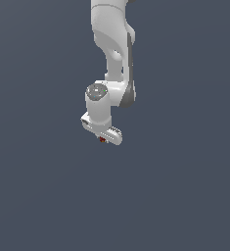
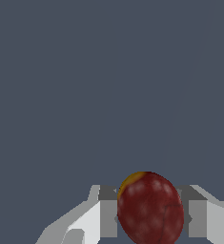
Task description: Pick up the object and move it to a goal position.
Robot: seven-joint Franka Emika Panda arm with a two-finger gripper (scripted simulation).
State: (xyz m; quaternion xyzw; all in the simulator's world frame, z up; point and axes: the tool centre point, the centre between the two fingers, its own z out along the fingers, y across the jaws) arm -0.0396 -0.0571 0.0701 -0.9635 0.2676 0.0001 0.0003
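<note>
The object is sitting between the gripper's two fingers, which are closing on it from either side, so the gripper is gripping the object. In the wrist view it is showing as a smooth, egg-like rounded body, dark red with faint paler mottling, a thin dark line curving across its lower part and a small yellow-orange patch at one end. The fingers flanking it are looking blocky and flat-faced, grey on their inner parts and white on the outer shells, with a matte, plastic-like finish. In the exterior view the object is peeking out as a tiny red speck just under the white gripper, far narrower than the gripper's bar-shaped body. The arm is reaching down from the top edge of the view, its links glossy white and rounded, with a grey circular cap on the wrist. Everything is hanging against a plain, flat, dark blue-grey surface without visible texture.
</note>
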